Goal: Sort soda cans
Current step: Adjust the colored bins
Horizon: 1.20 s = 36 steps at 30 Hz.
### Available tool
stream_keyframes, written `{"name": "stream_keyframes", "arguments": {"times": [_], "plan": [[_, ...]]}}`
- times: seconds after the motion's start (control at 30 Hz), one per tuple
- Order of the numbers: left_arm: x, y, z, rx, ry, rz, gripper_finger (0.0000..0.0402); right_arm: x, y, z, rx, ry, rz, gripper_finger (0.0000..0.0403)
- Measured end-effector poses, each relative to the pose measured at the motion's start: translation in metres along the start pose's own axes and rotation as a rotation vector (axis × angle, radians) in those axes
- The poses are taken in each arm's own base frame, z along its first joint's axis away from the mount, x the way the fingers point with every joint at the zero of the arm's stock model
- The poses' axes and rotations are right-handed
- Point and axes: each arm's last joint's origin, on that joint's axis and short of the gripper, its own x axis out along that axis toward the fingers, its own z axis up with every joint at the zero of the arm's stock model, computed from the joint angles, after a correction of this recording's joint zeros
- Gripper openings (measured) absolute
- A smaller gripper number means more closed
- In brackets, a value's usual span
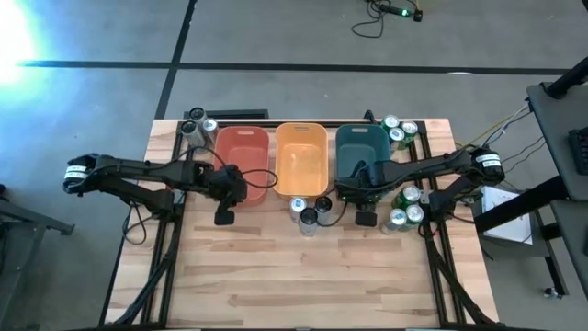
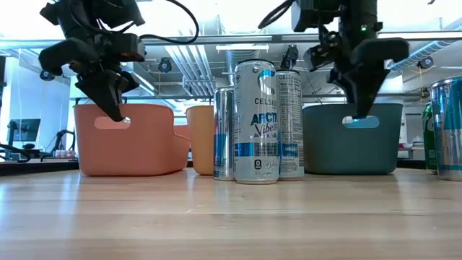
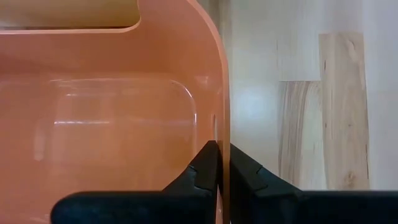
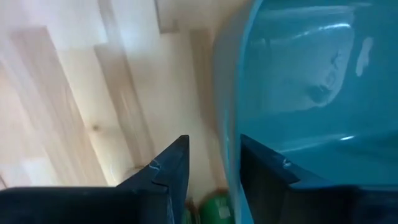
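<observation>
Along the far half of the tabletop, seen from above, three bins sit in a row: red bin, orange bin, teal bin. The soda cans are scattered in groups: a few at the far left corner, a few at the far right corner, three just in front of the orange bin, and a green bunch by the right edge. The left end effector sits at the red bin's front edge, the right end effector at the teal bin's front edge.

From table height, the three middle cans stand upright and close together, the front one blue-and-silver. Both end effectors hang down over their bins' near rims.

Left wrist camera: the fingers are clenched on the red bin's wall, one inside, one outside.

Right wrist camera: the fingers straddle the teal bin's wall with a gap showing, so released, I think. Something green, probably a can, peeks out below.
</observation>
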Motion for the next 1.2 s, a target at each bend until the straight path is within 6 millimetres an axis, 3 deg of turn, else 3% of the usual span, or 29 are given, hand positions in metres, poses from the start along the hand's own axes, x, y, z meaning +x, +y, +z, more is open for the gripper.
{"name": "stream_keyframes", "arguments": {"times": [0.2, 0.5, 0.63, 1.2], "plan": [[0.0, 0.0, 0.0, -0.001, 0.0, 0.0, 0.0, -0.0004, 0.0033, -0.0014, -0.097, 0.01, 0.022, 0.0124], [0.0, -0.0008, 0.0004, 0.003, -0.005, -0.03, 0.0, -0.0005, 0.0028, -0.0044, -0.164, 0.04, 0.012, 0.0049], [0.0, -0.0008, 0.0004, 0.014, -0.005, -0.029, 0.0002, -0.0007, 0.002, -0.0066, -0.196, 0.061, -0.003, 0.0033], [-0.0052, 0.0002, 0.0059, 0.005, -0.029, -0.012, 0.0109, -0.0006, 0.0013, -0.003, -0.168, 0.022, -0.041, 0.0103]]}}
